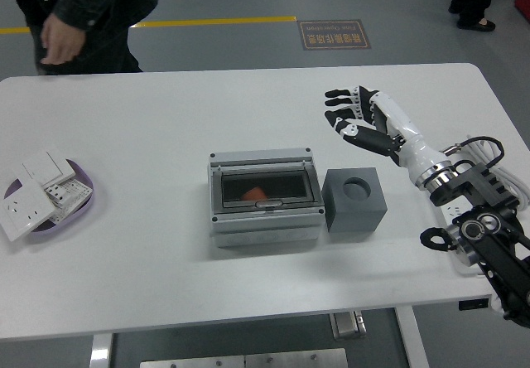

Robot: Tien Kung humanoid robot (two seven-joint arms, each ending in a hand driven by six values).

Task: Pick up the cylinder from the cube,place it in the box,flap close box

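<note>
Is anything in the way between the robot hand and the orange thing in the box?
Yes. The box's see-through flap is shut over the orange thing. The robot hand is open, up and to the right of the box, holding nothing.

Grey box (263,202) mid-table, squared to near edge, clear flap (264,187) down flat over opening. Orange cylinder (254,193) seen through flap, lying inside, left of centre. Grey cube (354,200) just right of box, small gap between, upright, round socket (358,187) on top face empty.
</note>
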